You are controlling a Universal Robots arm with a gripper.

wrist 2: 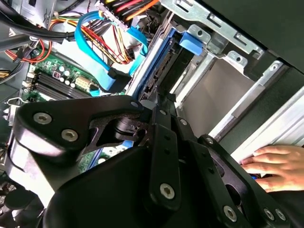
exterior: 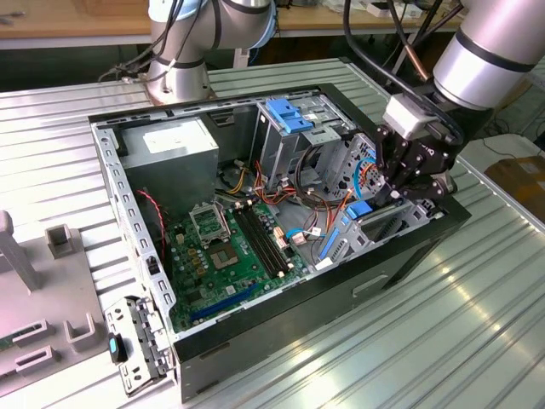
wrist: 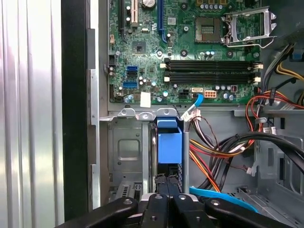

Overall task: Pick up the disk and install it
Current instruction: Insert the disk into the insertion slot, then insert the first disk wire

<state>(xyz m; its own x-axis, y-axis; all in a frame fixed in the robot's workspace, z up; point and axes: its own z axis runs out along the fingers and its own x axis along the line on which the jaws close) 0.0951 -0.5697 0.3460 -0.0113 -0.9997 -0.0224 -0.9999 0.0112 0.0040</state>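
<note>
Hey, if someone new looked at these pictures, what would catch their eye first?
The open black computer case on the ribbed metal table, its green motherboard exposed, dominates the exterior view. At that view's right the black gripper hangs over the metal drive cage, close to the blue-railed disk sitting edge-on in its bay. In the second wrist view a person's hand lies near the case.

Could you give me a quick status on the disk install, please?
Gripper shut, tips at the disk. Disk on edge in the drive bay. A person's hand beside the case; cables close by.
</note>
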